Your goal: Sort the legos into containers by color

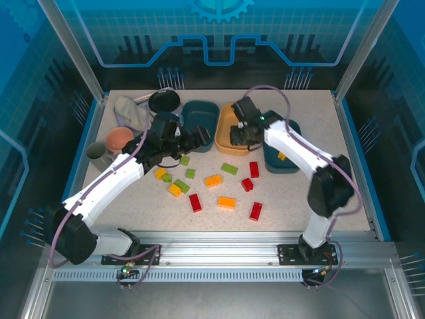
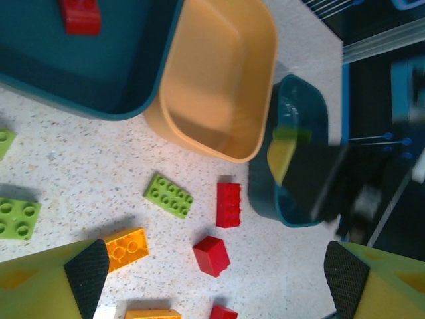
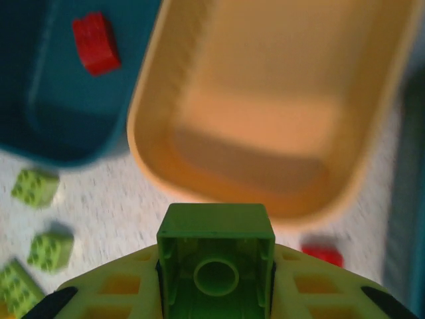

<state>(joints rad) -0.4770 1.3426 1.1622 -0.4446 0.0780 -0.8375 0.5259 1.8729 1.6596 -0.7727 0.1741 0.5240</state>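
My right gripper (image 3: 216, 266) is shut on a light green square brick (image 3: 216, 256), held just before the near rim of the yellow-orange tub (image 3: 279, 100), which looks empty. My right gripper (image 1: 239, 133) hangs over that tub (image 1: 226, 114). My left gripper (image 1: 192, 139) is open by the left teal tub (image 1: 199, 116); its pads (image 2: 86, 269) stand wide apart. That teal tub (image 2: 99, 80) holds one red brick (image 2: 81, 14). The right teal tub (image 1: 282, 159) holds a yellow brick (image 1: 281, 157). Several red, green and orange bricks (image 1: 213, 180) lie scattered on the table.
A pink bowl (image 1: 119, 138), a grey cup (image 1: 97, 156), a crumpled cloth (image 1: 129, 109) and a round black pan (image 1: 164, 101) crowd the back left. Metal frame posts and blue edging border the table.
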